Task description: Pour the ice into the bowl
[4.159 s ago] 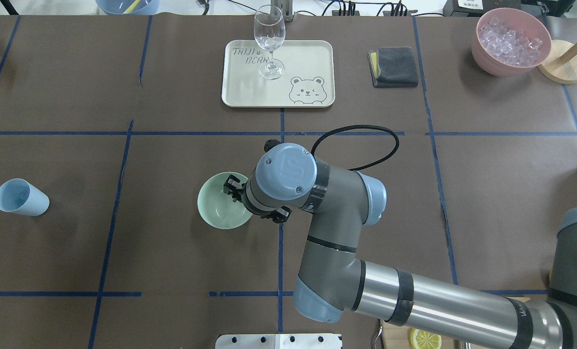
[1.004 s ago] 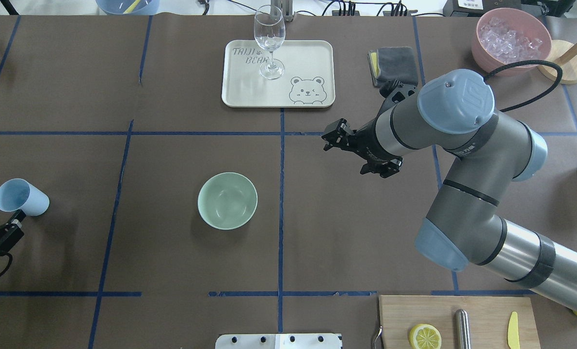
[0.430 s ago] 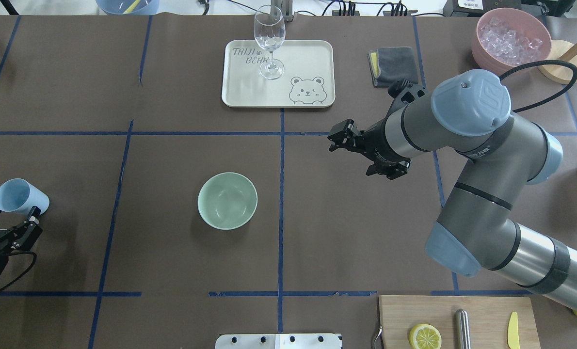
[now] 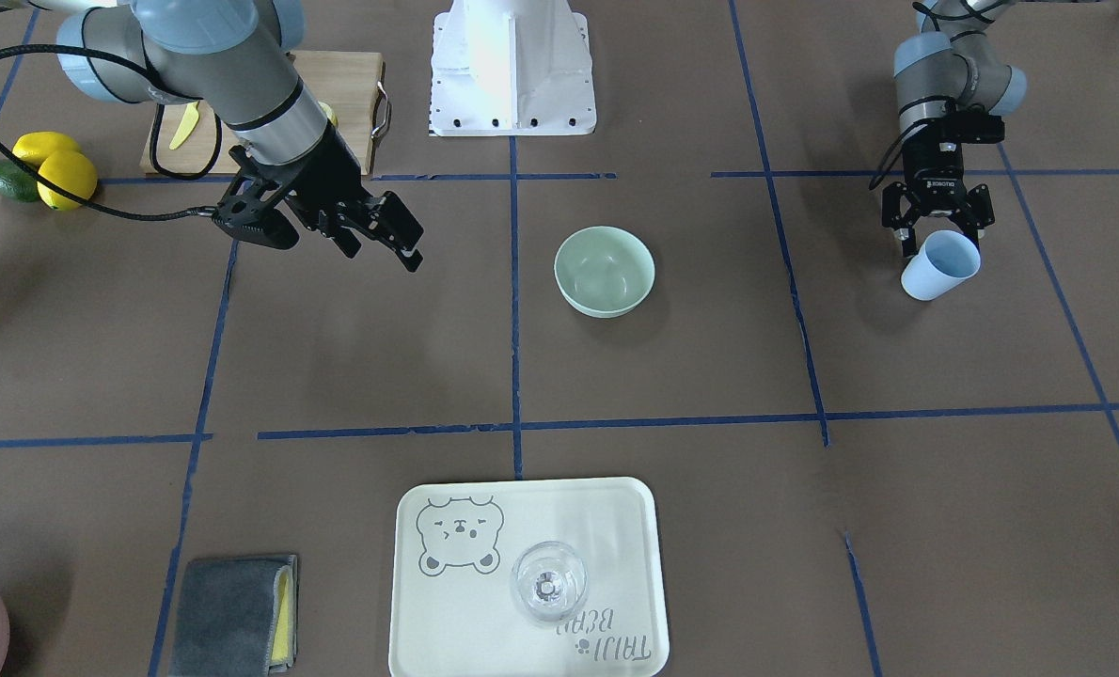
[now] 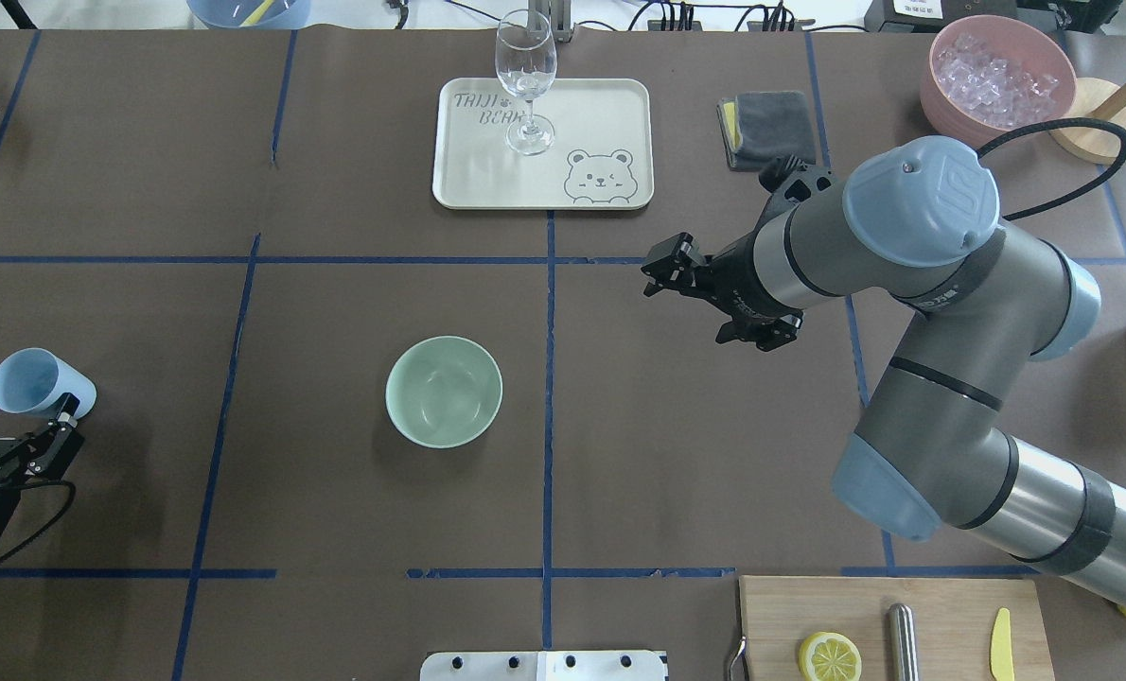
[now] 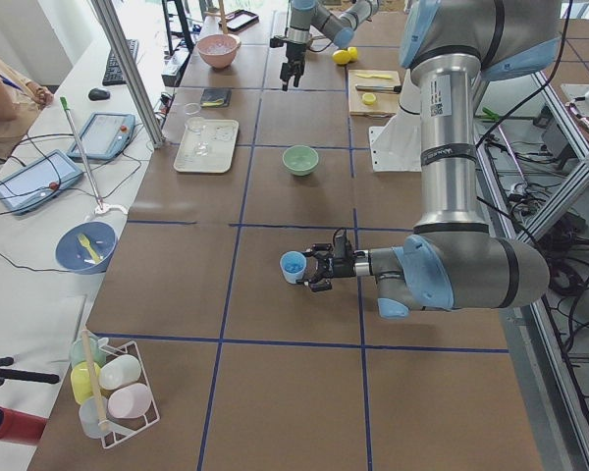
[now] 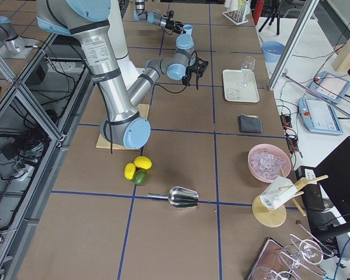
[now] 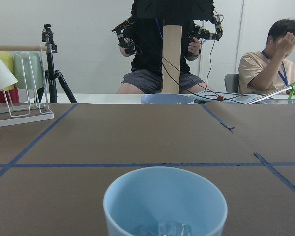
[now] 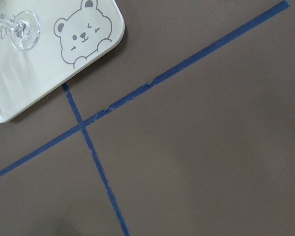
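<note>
On the robot's left side of the table, the left gripper (image 5: 24, 416) stands spread wide. Its fingers sit either side of the light blue cup (image 5: 44, 384) and are not closed on it; whether they touch its wall I cannot tell. The ice (image 8: 162, 229) lies in the bottom of that cup.

The grasp looks to be the step in hand. Next comes closing on the cup, lifting it and carrying it across to the bowl (image 5: 444, 391), which sits mid-table, apparently empty and well apart. Nothing stands between them, so the path is open, but the cup's lip must come over the bowl's rim before tipping.

Farther off, the right gripper (image 5: 665, 270) hangs open and empty, away from the bowl. Beyond it, a tray (image 5: 610, 104) holds a glass (image 5: 526, 71).
</note>
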